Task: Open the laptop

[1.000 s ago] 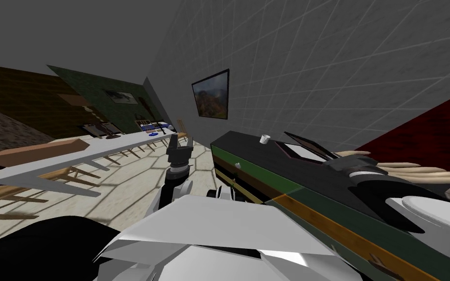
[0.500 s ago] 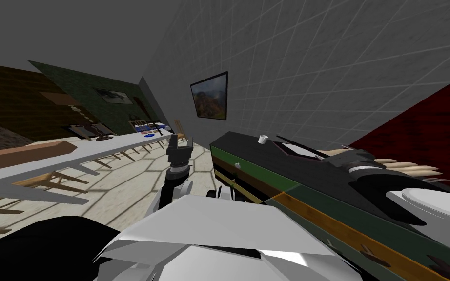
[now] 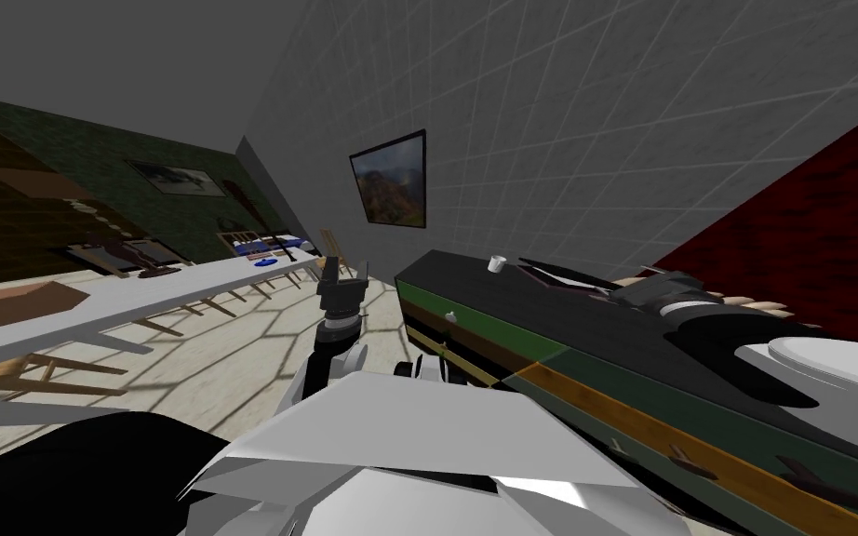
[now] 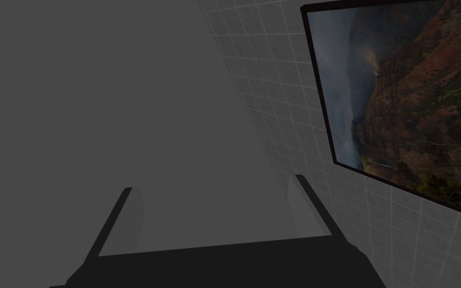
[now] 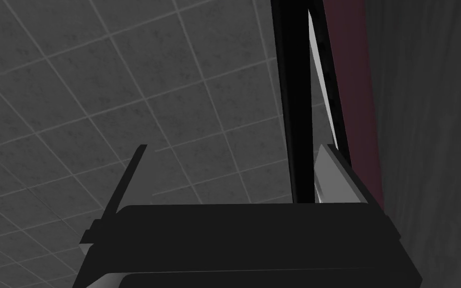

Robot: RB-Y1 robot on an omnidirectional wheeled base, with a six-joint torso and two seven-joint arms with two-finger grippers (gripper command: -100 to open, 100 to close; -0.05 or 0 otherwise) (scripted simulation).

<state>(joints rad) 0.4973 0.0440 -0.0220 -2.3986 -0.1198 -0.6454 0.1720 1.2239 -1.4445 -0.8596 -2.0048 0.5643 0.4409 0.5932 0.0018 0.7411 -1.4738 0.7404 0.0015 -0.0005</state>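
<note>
My right arm (image 3: pixel 711 321) reaches over the black top of a sideboard (image 3: pixel 474 287) whose drawer fronts are banded green, brown and orange. At its end my right jaws are at the laptop (image 3: pixel 559 276).

The laptop lies flat on that top and is open only a crack. Seen from the right wrist, its lid (image 5: pixel 293 100) is a plain black slab turned edge-on. Behind the lid a thin wedge of pale screen (image 5: pixel 319 75) shows, and then a dark red strip (image 5: pixel 352 100) that runs along the base.

My right jaws stand apart and are clamped on nothing. The lid's edge passes between them, well off centre. It runs just beside the one finger (image 5: pixel 330 175) that sits on the screen side of the lid, in the narrow gap. I cannot tell whether that finger touches the lid. The other finger (image 5: pixel 124 182) stands well clear on the lid's outer side, against the grey tiled wall.

A small white cup (image 3: pixel 497 264) stands on the sideboard top beyond the laptop from my right jaws, near it but not touching.

My left arm (image 3: pixel 332 337) is held up in front of me, well apart from the laptop, and its jaws are apart too, holding nothing.
</note>
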